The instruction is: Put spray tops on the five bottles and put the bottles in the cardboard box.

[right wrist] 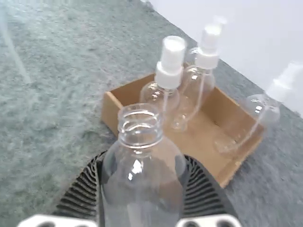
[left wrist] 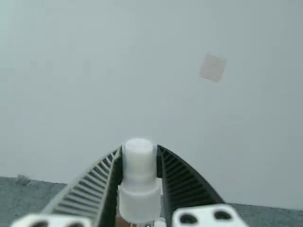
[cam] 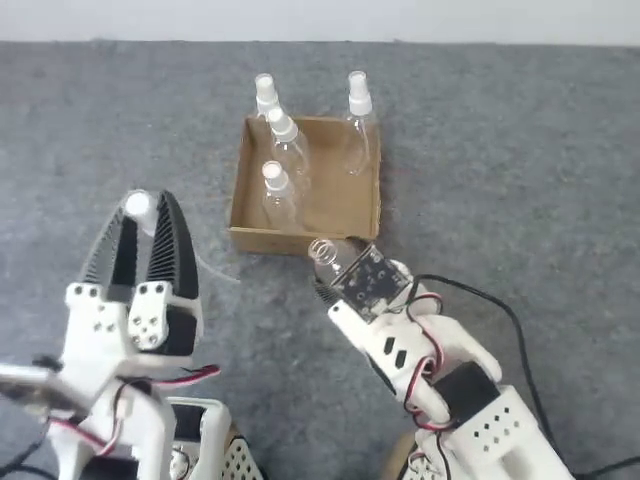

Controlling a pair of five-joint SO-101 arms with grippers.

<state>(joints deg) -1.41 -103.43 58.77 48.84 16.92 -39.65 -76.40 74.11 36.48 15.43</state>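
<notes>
My left gripper (cam: 140, 208) is raised over the left of the mat, shut on a white spray top (cam: 138, 205). That spray top (left wrist: 138, 175) stands upright between the ribbed black fingers (left wrist: 182, 177). Just in front of the cardboard box (cam: 270, 240), my right gripper (cam: 340, 270) is shut on a clear bottle (cam: 324, 253) with an open neck. This uncapped bottle (right wrist: 140, 161) fills the gap between the right fingers (right wrist: 203, 189). Several capped bottles (cam: 280, 192) lie or lean in the box (right wrist: 111, 106), among them one (right wrist: 165, 80) nearest the held bottle.
A grey carpet-like mat (cam: 520, 170) covers the table, with open room left and right of the box. Black and red cables (cam: 500, 310) run beside the right arm. A white wall (left wrist: 94, 71) stands behind the table.
</notes>
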